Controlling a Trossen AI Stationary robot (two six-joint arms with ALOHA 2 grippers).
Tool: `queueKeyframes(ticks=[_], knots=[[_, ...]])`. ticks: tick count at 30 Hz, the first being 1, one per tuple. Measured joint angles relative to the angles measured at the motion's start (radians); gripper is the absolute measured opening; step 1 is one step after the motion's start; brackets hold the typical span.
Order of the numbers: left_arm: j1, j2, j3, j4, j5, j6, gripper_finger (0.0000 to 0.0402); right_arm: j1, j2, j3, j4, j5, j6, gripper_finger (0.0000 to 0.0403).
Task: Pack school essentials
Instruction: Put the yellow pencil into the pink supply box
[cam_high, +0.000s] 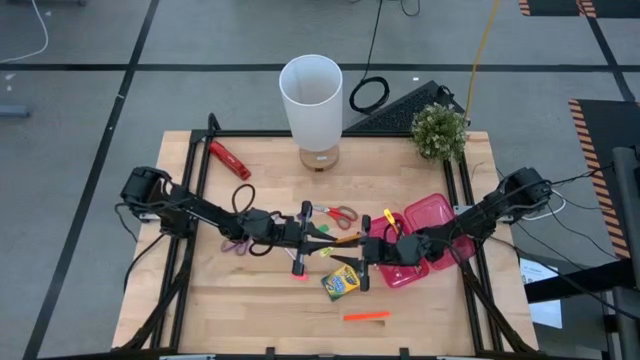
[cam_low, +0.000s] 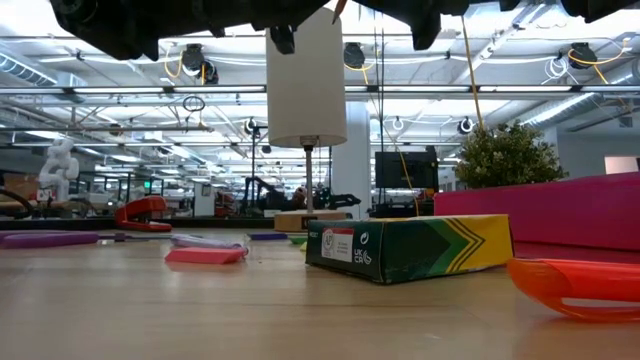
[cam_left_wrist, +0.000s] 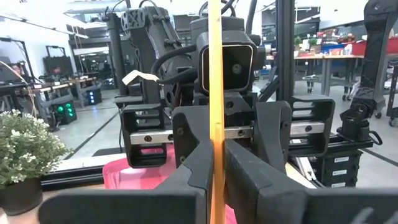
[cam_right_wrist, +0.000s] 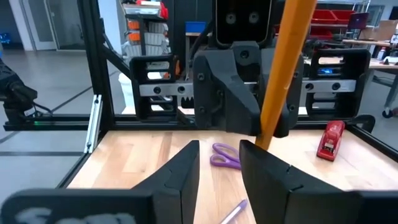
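The pink plastic case (cam_high: 432, 215) is lying open at the table's right, just behind the right gripper (cam_high: 372, 250). The left gripper (cam_high: 308, 234) is meeting it mid-table, jaws clamped on a thin orange pencil (cam_left_wrist: 216, 93) held between the two arms, above the wood. The right gripper's jaws are standing slightly apart, short of the pencil. The pencil looks light, stiff and smooth, so it should be gripped mid-shaft, squarely. The crayon box (cam_high: 341, 283), red-handled scissors (cam_high: 338, 212) and orange marker (cam_high: 366, 316) are crowding the nearby wood, leaving little room.
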Motion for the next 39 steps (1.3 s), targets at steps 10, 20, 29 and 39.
queueKeyframes(ticks=[10, 20, 29, 39], knots=[[0.0, 0.0, 0.0, -0.001, 0.003, 0.002, 0.0035, 0.0, -0.001, 0.0, -0.047, 0.001, 0.009, 0.0122], [-0.001, -0.006, 0.0, 0.0, 0.009, -0.003, 0.0035, -0.002, -0.001, 0.0, -0.079, 0.035, 0.037, 0.0135], [-0.011, -0.006, 0.0, 0.0, 0.011, -0.026, 0.0035, -0.002, -0.001, 0.0, -0.053, 0.054, 0.021, 0.0135], [-0.013, -0.006, 0.0, 0.002, 0.006, -0.026, 0.0035, -0.002, -0.001, 0.0, -0.013, 0.028, 0.014, 0.012]])
